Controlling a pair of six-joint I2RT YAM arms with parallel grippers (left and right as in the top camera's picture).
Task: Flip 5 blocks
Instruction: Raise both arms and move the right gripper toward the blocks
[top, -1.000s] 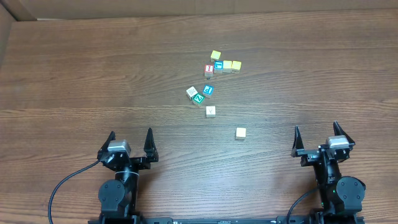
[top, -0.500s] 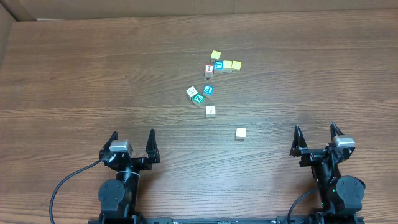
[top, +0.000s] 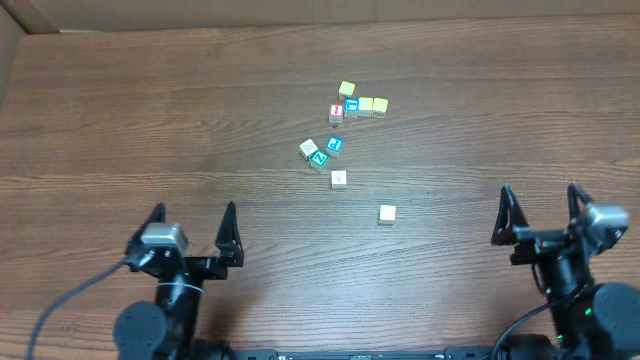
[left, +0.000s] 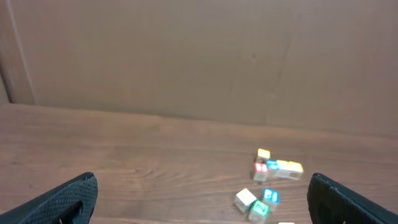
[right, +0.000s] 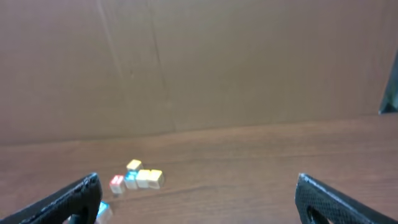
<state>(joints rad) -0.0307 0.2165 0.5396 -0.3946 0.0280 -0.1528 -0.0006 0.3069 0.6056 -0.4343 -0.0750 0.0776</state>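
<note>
while both arms rise at the near edge of the desk (top: 120, 110), i see the left end effector (top: 193, 212) and the right end effector (top: 540, 190) with jaws spread wide and nothing between them. the five blocks (top: 319, 157) lie mid-desk, well apart from both: a green z cube (top: 320, 158) just beside a whitish cube (top: 308, 148), a blue p cube (top: 335, 145) next to them, a second whitish cube (top: 339, 179) nearer me, and a plain cream cube (top: 387, 214) alone toward the right. i judge them light, rigid, smooth-faced wood, likely to skid or tumble, so i would pinch two opposite flat sides. a separate cluster with a red-letter cube (top: 336, 112) and yellow cubes (top: 366, 104) lies farther back. the desk is dark wood grain; a plain brown cardboard wall (left: 186, 56) closes the far side.
</note>
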